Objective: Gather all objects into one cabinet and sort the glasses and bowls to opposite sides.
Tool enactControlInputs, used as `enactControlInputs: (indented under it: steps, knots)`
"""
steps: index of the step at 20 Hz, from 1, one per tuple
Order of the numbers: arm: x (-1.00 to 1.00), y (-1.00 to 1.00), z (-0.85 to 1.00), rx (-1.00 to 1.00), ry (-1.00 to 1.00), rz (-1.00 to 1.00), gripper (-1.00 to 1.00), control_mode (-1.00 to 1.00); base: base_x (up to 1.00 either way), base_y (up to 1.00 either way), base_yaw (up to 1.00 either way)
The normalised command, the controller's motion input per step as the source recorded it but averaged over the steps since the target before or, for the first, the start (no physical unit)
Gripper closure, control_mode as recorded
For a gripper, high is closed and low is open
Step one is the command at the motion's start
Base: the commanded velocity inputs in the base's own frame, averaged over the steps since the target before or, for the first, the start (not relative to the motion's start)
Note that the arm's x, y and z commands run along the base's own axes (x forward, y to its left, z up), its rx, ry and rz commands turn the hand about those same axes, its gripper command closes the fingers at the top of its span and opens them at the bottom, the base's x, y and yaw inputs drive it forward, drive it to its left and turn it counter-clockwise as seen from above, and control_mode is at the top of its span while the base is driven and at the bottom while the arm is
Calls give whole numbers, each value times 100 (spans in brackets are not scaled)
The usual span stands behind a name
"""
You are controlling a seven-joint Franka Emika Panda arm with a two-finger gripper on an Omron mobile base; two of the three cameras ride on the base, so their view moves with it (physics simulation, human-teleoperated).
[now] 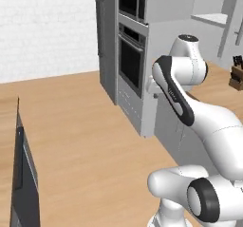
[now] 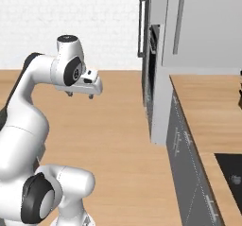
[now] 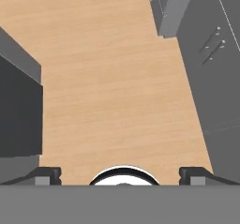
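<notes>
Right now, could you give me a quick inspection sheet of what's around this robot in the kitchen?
Surface: wood counter along the right, bare where it shows; dark cooktop set into it.
Job's things: nothing seen; a grey wall cabinet with a bar handle hangs above the counter, door closed.
Clutter: knife block on the far counter.
Gripper: gripper open, empty, facing down over the wood floor.
Cables: nothing seen.
Surroundings: oven tower, grey drawer fronts, white brick wall, a dark unit at the left.

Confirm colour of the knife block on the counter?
Dark brown wooden knife block with black handles, at the far right of the left base view.
</notes>
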Motion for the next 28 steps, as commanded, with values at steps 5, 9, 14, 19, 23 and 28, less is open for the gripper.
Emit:
enactControlInputs:
  steps: [5, 9, 14, 19, 23, 28]
  knots:
    - [0, 0, 0, 0, 0, 0, -100, 100, 99, 15, -10]
    - [0, 0, 0, 0, 0, 0, -100, 100, 94, 15, -22]
    - [0, 0, 0, 0, 0, 0, -100, 100, 100, 15, -31]
    - [0, 0, 0, 0, 0, 0, -100, 100, 81, 8, -58]
    - [0, 0, 0, 0, 0, 0, -100, 100, 45, 5, -73]
    - [0, 0, 0, 0, 0, 0, -100, 100, 26, 9, -79]
